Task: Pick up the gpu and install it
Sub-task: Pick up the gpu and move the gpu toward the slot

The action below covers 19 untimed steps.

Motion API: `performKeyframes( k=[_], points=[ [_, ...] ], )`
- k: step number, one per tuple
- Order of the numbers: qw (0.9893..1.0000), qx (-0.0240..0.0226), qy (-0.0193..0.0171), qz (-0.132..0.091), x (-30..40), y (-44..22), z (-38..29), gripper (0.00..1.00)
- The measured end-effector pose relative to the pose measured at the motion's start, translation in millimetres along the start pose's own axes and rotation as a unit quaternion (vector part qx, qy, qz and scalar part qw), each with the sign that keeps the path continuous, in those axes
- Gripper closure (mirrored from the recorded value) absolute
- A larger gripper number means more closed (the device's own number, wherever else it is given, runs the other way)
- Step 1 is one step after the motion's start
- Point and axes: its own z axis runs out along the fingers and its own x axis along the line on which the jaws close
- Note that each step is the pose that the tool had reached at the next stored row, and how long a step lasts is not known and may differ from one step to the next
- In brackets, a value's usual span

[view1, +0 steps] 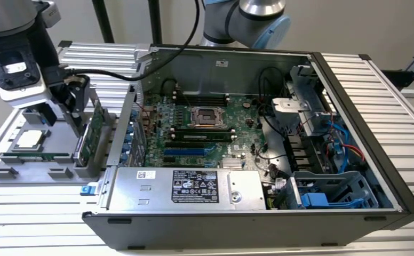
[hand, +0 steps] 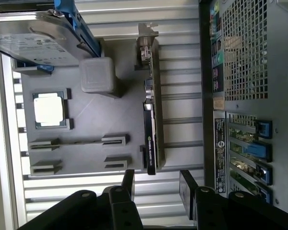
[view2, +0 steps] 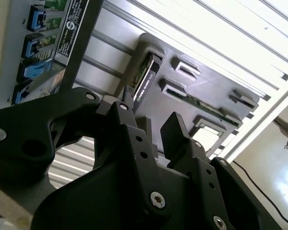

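We are holding the tool [view1: 79, 104] open just over the gpu [view1: 92, 136]. The gpu is standing on edge in a slot of the grey tray [view1: 22, 173], which is lying on the desk [view1: 36, 218] beside the open case [view1: 249, 226], on the exterior view's left.

In the first wrist view, the 2 fingers [hand: 128, 179] are standing apart, and the thin edge of the gpu [hand: 150, 129] is lining up with the gap between them. Nothing is being gripped. We cannot tell whether either pad is touching the card. The second wrist view is showing the same: the tool [view2: 152, 127] is spread, with the gpu [view2: 143, 81] just beyond its tips.

We are judging several risks from here:
- The card is sitting a little nearer 1 finger than the other. A closing tool could meet it on 1 side first and tip it in its slot, or scrape the board face.
- The card is being approached by a narrow edge. A shallow bite could let it pivot or slip once its weight is hanging from the pads.
- The metal bracket end is resting deep in the tray. A lift that is not straight could jam it there and drag the tray along.
- The hard drive [hand: 29, 40], the processor [hand: 50, 109] and the memory stick [hand: 77, 142] are sharing that tray, so any such drag could disturb them.
- A tilted grasp would be carrying its error to the motherboard [view1: 192, 133], where the connector could be missing its slot.
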Motion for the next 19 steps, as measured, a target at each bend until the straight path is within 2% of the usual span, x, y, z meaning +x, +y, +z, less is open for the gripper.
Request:
performKeyframes(
  k=[19],
  points=[
    [1.0000,0.0032,-0.0002,0.000,0.2,0.0,9.2,0.00]
  ],
)
